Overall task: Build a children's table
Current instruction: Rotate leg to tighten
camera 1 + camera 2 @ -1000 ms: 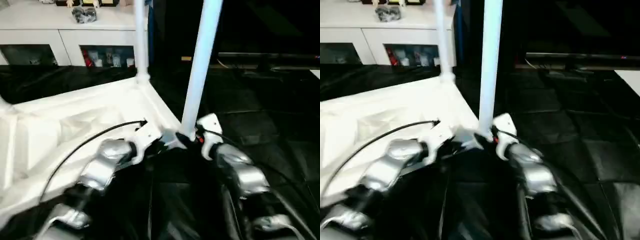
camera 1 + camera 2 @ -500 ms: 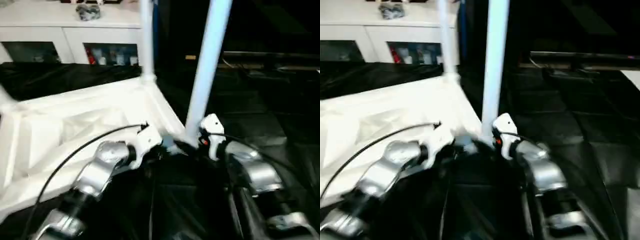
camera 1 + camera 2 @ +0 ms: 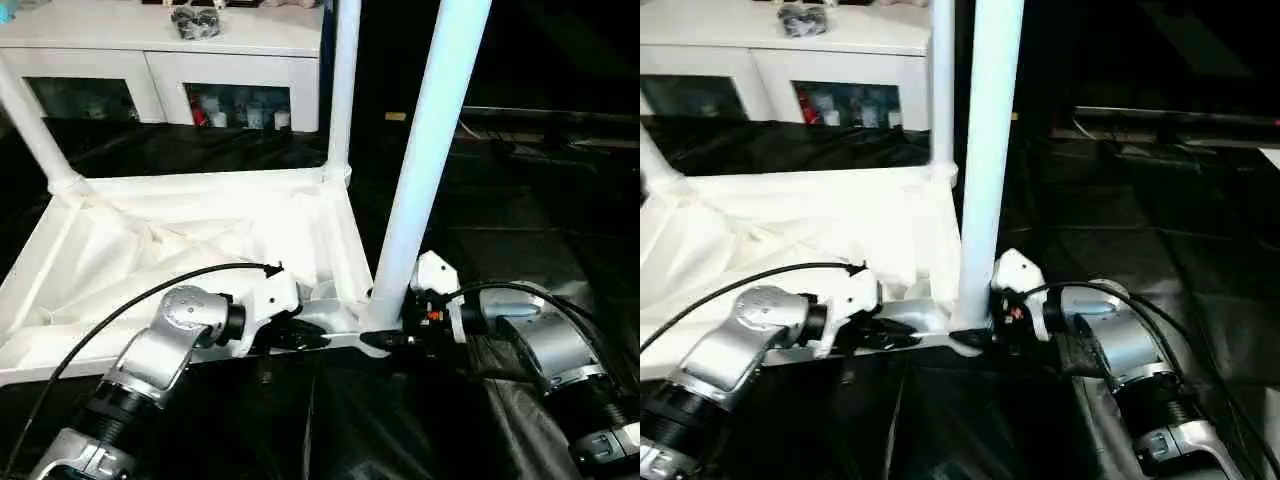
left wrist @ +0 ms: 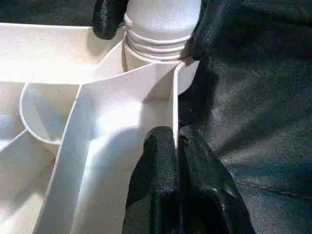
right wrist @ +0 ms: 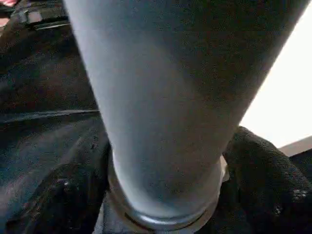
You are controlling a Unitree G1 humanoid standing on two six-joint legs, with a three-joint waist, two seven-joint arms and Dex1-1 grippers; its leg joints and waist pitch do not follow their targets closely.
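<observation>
Black wrinkled sheeting covers the big table [image 3: 520, 250] that fills the head views, and at 11 o'clock behind it stands a white cabinet with glass doors [image 3: 170, 60], small items behind the panes. On the sheeting lies the small white plastic children's table [image 3: 180, 250], upside down, its ribbed underside facing up. Three white tapered tubular legs rise from its corner sockets: one at 10 o'clock [image 3: 35, 125], one at 12 o'clock [image 3: 343, 90], and the nearest leg [image 3: 425, 170] at the middle, leaning slightly toward 1 o'clock. The left tool [image 3: 300, 335] reaches in from 7 o'clock on its silver forearm and sits on the near rim of the top, just beside the nearest socket. The right tool [image 3: 390, 338] comes in from 4 o'clock, its black fingers at the base of that nearest leg.

From the left wrist, the left tool's two black fingers [image 4: 163, 165] are pressed together with the thin upright wall of the white top pinched between them, one finger inside the rim, one outside. Beyond, the ridged collar of the nearest leg [image 4: 161, 19] sits at the corner socket, with the right tool's fingers [image 4: 109, 14] on either side of it.

From the right wrist, the grey-shaded leg [image 5: 165, 97] runs across close up, its ringed base seated low, with the right tool's black fingers [image 5: 263, 170] standing wide, flanking the collar; whether they press on it cannot be told.
</observation>
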